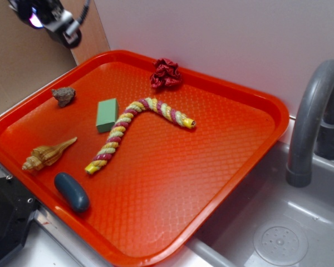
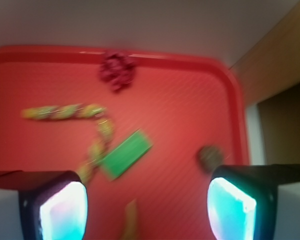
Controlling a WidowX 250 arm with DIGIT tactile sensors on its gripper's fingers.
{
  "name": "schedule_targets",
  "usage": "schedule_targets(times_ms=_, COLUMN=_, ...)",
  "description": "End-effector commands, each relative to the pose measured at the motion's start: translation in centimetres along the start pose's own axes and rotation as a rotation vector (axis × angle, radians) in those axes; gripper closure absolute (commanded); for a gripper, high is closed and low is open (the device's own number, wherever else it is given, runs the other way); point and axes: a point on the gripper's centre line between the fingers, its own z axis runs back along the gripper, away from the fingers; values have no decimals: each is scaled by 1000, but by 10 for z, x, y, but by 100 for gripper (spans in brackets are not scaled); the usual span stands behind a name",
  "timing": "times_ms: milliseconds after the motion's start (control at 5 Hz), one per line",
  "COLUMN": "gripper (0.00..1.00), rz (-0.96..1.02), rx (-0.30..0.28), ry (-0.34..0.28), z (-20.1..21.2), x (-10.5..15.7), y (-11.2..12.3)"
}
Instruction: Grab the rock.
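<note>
From the exterior view I see the gripper [image 1: 72,34] high in the top left corner, hanging above and beyond the far left edge of the orange tray [image 1: 222,183], touching nothing. On my wrist feed its jaws are released: the two lit pads [image 2: 65,212] sit wide apart at the bottom of the frame with tray surface and part of the seashell between them. The rock [image 1: 63,95] lies on the tray near its far left rim, apart from everything else; in the wrist view it is a blurred dark lump [image 2: 210,156], which I take to be the rock, just above the right-hand pad. The green block [image 1: 107,114] lies to its right, just beside the striped rope [image 1: 134,129], which bends across the middle of the tray. A tan seashell [image 1: 47,155] and a dark-blue oval [image 1: 72,192] lie along the near left rim, and a crumpled red bow [image 1: 166,74] sits by the far rim. A grey faucet [image 1: 314,117] stands over the sink [image 1: 278,242] at right.
</note>
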Motion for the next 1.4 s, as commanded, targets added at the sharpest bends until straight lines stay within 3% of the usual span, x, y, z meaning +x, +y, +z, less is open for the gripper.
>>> schedule_targets(times_ms=0, gripper=0, rz=-38, rx=128, ry=33, z=-53, x=8, y=44)
schedule_targets(times_ms=400, gripper=0, rz=-91, rx=207, ry=217, z=-116, x=-4, y=59)
schedule_targets(times_ms=800, gripper=0, rz=-125, rx=108, ry=429, z=-134, x=-26, y=61)
schedule_targets(times_ms=1000, gripper=31, rz=-141, rx=-19, ry=510, z=-143, x=-34, y=60)
schedule_targets(times_ms=1200, gripper=100, rz=-117, rx=-134, ry=572, z=-146, x=-38, y=55)
